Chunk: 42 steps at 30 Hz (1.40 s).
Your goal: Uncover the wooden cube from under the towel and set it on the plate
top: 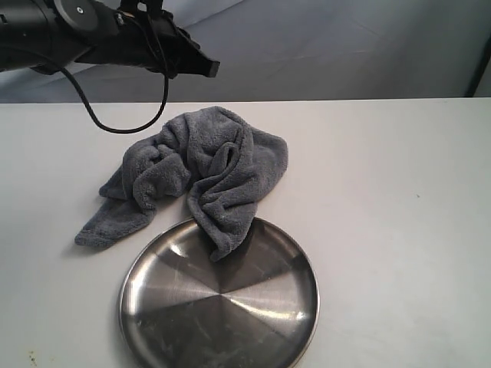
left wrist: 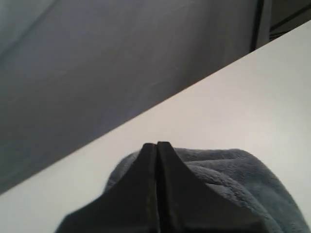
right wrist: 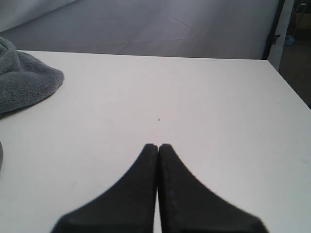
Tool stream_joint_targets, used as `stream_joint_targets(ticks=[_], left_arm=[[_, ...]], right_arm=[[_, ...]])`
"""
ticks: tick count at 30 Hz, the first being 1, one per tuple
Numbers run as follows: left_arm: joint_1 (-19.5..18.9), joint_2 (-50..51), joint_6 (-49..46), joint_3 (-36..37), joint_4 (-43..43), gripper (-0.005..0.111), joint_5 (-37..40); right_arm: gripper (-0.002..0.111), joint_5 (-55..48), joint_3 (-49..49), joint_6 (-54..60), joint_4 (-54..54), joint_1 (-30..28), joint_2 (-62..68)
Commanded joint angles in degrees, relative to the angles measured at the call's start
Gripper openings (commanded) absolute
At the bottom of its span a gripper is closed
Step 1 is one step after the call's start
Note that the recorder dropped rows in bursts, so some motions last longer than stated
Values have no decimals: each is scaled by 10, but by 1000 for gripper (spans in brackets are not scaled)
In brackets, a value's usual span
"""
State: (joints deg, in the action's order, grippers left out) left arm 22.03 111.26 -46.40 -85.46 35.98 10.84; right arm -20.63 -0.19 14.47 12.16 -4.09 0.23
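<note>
White table point(top: 399, 230), grey backdrop. Towel point(top: 203, 165) sits crumpled in a heap, one fold flopped over the rim of the plate point(top: 230, 307). Can't see the wooden cube anywhere. Left gripper point(left wrist: 157, 145) hangs above the towel, jaws pressed together. Right gripper point(right wrist: 158, 145) is closed too, over bare table.

exterior looks down; wrists share towel point(top: 207, 161)

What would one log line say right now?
left gripper shut, near dark grey fluffy towel; right gripper shut; towel end overlaps round shiny steel plate; wooden cube unseen
</note>
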Motion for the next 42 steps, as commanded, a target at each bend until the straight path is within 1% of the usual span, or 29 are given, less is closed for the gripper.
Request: stream_joint_targets(ticks=[1,5,8,10,13,17,19,23,25,28,30,34,36,39,42], left_arm=[[-1,0,-19,-3,-42,0,-4],[-13,0,-15,-3,-53,0,16],[-35,0,22,-3,-53,0,19],[-52,0,31,-3,-53,0,36],[-79,0,31,-3,-53,0,82],[-108,0,31,-3,-57,0,165],[-113,0,54,-3,-75,0,195],[-111,0,123,-3,-156,0,254],[-111,0,124,-3,-157,0,280],[-102,1,124,-1,-153,0,306],[-88,4,124,-1,-153,0,318],[-44,15,107,-1,-154,0,326],[-13,23,81,-1,-153,0,310],[29,31,70,-1,-153,0,262],[56,32,70,-1,-151,0,183]], right_arm=[[0,6,2,1,3,1,-2],[0,6,2,1,3,1,-2],[0,6,2,1,3,1,-2],[0,6,2,1,3,1,-2],[0,6,2,1,3,1,-2],[0,6,2,1,3,1,-2],[0,6,2,1,3,1,-2],[0,6,2,1,3,1,-2],[0,6,2,1,3,1,-2],[0,6,2,1,3,1,-2],[0,6,2,1,3,1,-2],[0,6,2,1,3,1,-2],[0,6,2,1,3,1,-2],[0,6,2,1,3,1,-2],[0,6,2,1,3,1,-2]])
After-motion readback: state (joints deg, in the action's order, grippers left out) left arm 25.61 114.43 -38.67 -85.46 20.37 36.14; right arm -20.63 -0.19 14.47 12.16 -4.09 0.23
